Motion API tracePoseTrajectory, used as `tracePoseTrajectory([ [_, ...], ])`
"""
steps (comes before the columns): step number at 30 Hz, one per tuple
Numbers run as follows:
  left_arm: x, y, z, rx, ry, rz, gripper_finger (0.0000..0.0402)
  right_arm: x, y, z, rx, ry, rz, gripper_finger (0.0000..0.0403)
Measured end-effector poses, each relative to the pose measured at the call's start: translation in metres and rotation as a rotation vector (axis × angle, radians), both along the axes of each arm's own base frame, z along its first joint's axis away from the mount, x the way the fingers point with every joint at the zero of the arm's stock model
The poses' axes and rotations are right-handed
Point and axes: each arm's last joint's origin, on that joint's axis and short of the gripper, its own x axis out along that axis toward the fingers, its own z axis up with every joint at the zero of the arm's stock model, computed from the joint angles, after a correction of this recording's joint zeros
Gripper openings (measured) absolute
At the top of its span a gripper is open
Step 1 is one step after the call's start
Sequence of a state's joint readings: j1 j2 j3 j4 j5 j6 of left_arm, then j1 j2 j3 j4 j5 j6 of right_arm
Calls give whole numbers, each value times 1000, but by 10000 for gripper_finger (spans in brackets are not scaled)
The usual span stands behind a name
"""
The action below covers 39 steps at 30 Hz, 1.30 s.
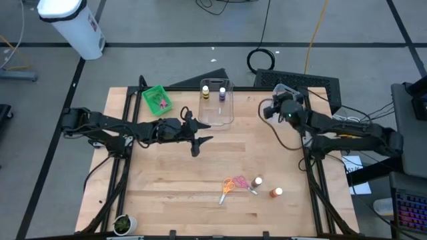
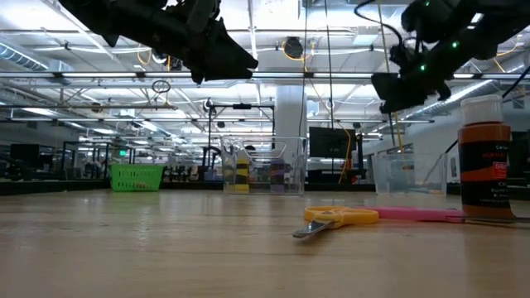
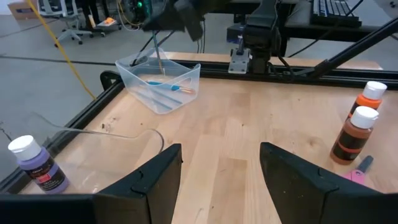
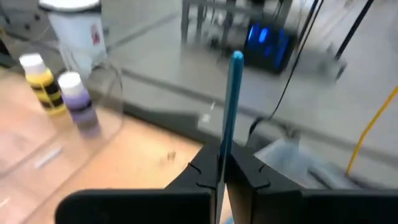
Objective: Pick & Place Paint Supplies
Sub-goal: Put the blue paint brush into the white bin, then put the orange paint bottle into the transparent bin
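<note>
My right gripper (image 4: 222, 158) is shut on a thin blue paintbrush (image 4: 231, 106), above a small clear tub (image 3: 163, 87) at the table's far right that holds other brushes. My left gripper (image 3: 221, 162) hangs open and empty over the table's middle (image 1: 197, 137). Orange-handled scissors (image 1: 227, 187) and pink-handled scissors (image 1: 241, 181) lie flat near the front edge. Two white-capped paint bottles (image 1: 257, 181) (image 1: 275, 193) stand upright beside them. A yellow bottle (image 4: 40, 81) and a purple bottle (image 4: 78, 99) stand in a larger clear tub (image 1: 217, 100). My right gripper pinches the blue paintbrush's shaft (image 4: 225, 146) between its two fingers, and the brush runs on past the fingertips. In the left wrist view the brush (image 3: 159, 59) hangs below the gripper, lifted, reaching down into the small tub. Whether its end touches the tub I cannot tell.
A green bin (image 1: 157, 100) sits at the far left of the table with something pink in it. A small potted plant (image 1: 123, 225) stands at the near left corner. Bare wood lies between the left gripper and the scissors.
</note>
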<state>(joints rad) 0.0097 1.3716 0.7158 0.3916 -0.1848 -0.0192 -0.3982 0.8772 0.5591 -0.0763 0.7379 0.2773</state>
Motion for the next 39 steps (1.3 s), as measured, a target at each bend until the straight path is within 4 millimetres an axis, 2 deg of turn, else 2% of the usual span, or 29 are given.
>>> tracePoseTrajectory([
  [6,0,0,0,6,4,-1,225,-13,-16,-14,192,-4,-21,1],
  [13,0,0,-1,6,9,-1,225,-22,-22,-28,313,-7,-83,12],
  [20,0,0,-1,3,8,0,225,-30,-23,-43,383,-70,-169,70],
  [27,0,0,-1,0,8,0,225,-31,-25,-43,359,-27,-151,140],
  [33,0,0,-1,-15,5,4,225,-28,-25,-36,334,-63,-45,185],
  [39,0,0,-1,-15,4,5,225,-24,-14,-10,288,-239,273,195],
])
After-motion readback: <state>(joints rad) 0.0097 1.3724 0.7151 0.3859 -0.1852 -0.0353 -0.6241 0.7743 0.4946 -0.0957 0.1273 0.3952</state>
